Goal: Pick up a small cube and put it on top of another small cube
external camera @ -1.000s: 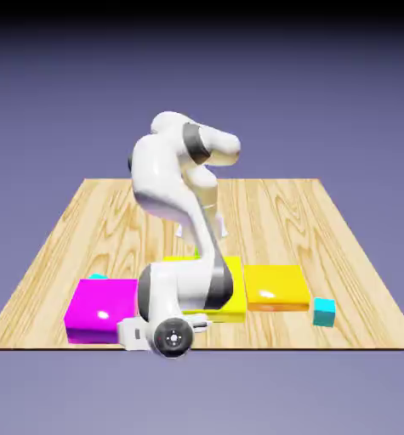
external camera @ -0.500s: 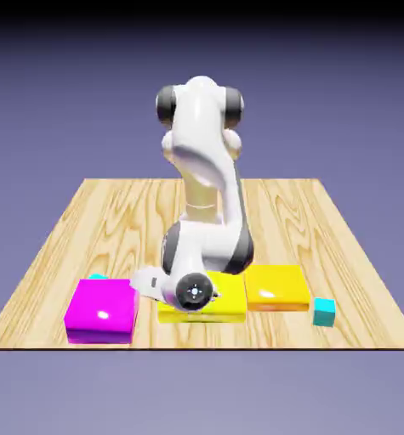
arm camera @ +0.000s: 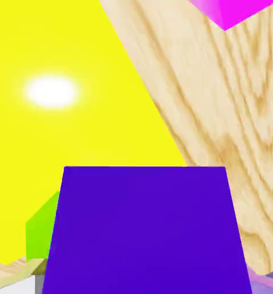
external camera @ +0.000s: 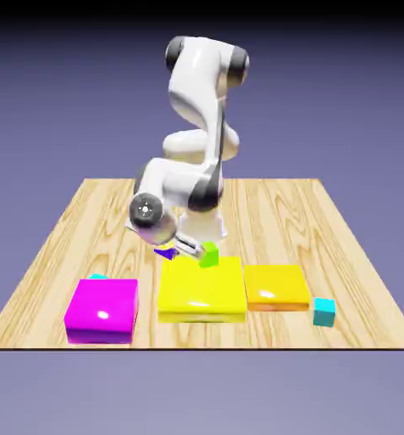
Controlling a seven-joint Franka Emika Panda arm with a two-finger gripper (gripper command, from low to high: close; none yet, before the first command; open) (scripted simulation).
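Purple-blue cube held in the gripper above the yellow block's far edge.

The gripper (external camera: 173,249) is clamped on the small dark purple-blue cube (external camera: 165,252), carrying it off the table (external camera: 60,238), just to the exterior view's left of the lime-green cube (external camera: 209,254), which sits at the far edge of the big yellow block (external camera: 202,290). In the hand view the purple-blue cube (arm camera: 143,229) fills the lower frame, hiding the fingertips, with the lime-green cube (arm camera: 41,229) peeking beside it and a magenta block (arm camera: 227,11) beyond.
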